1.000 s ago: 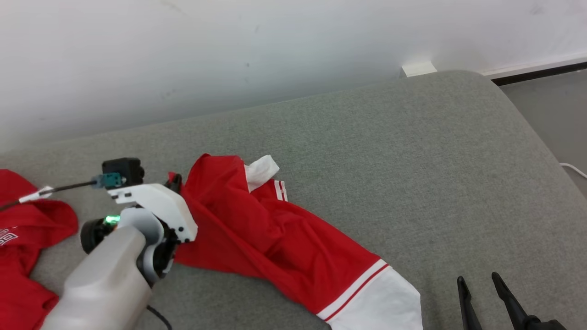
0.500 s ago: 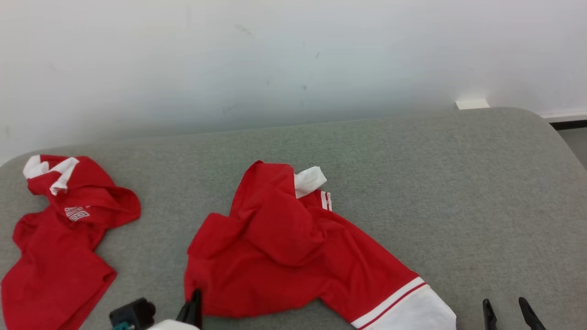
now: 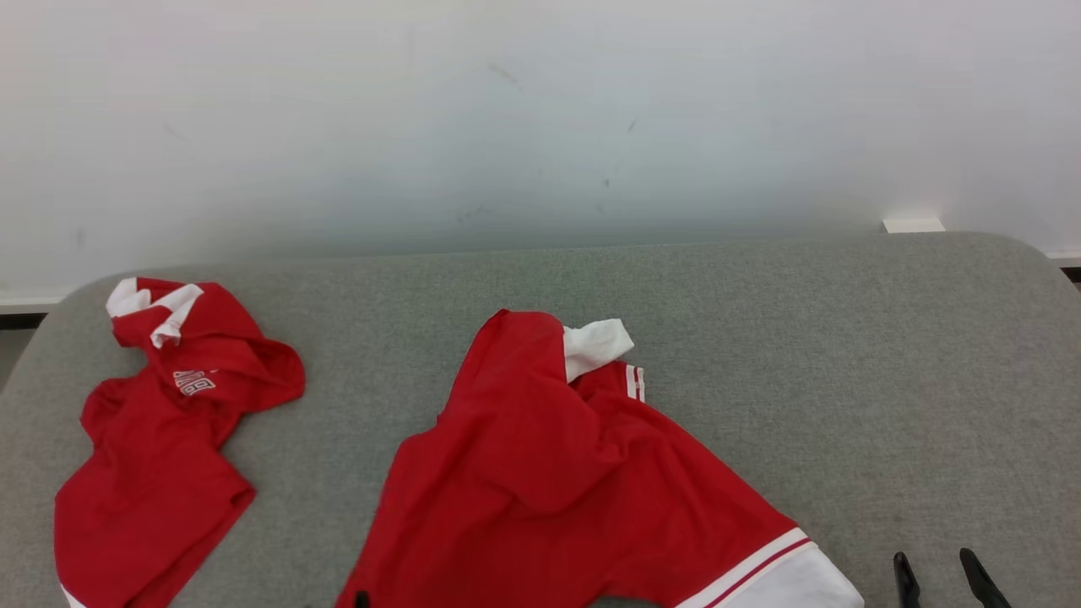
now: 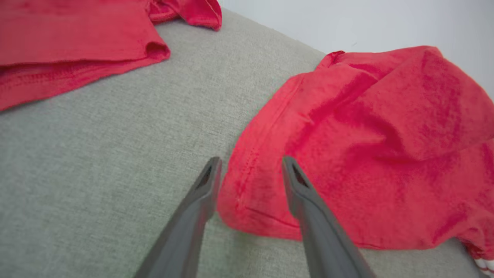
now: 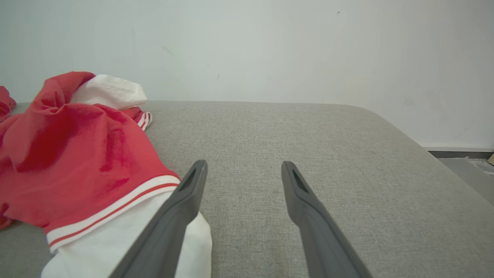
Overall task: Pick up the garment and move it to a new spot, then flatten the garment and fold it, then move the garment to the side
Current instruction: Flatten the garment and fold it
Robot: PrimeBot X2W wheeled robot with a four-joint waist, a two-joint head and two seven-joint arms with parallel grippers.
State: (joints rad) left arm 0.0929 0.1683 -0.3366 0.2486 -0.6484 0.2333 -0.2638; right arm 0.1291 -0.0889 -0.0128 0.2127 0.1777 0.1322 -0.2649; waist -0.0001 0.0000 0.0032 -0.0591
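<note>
The garment [image 3: 549, 481], red with white collar and a white, red-striped cuff, lies crumpled in the middle of the grey padded surface [image 3: 802, 355]. In the left wrist view my left gripper [image 4: 251, 170] is open, its fingers straddling the garment's [image 4: 366, 127] near hemmed corner, which rests on the padding. One dark fingertip [image 3: 361, 600] of it peeks in at the head view's bottom edge. My right gripper [image 3: 942, 578] stands open at the lower right, just right of the white cuff. In the right wrist view it [image 5: 244, 173] holds nothing, with the garment [image 5: 69, 154] to its left.
A second red garment [image 3: 160, 456] lies crumpled at the surface's left end and also appears in the left wrist view [image 4: 69, 42]. A white wall [image 3: 540, 127] runs right behind the surface. The surface rounds off at the right, with floor [image 5: 471, 170] beyond.
The head camera has swung left and up, so the whole picture shifted. My left gripper has opened off the garment's corner, and its arm has dropped out of the head view.
</note>
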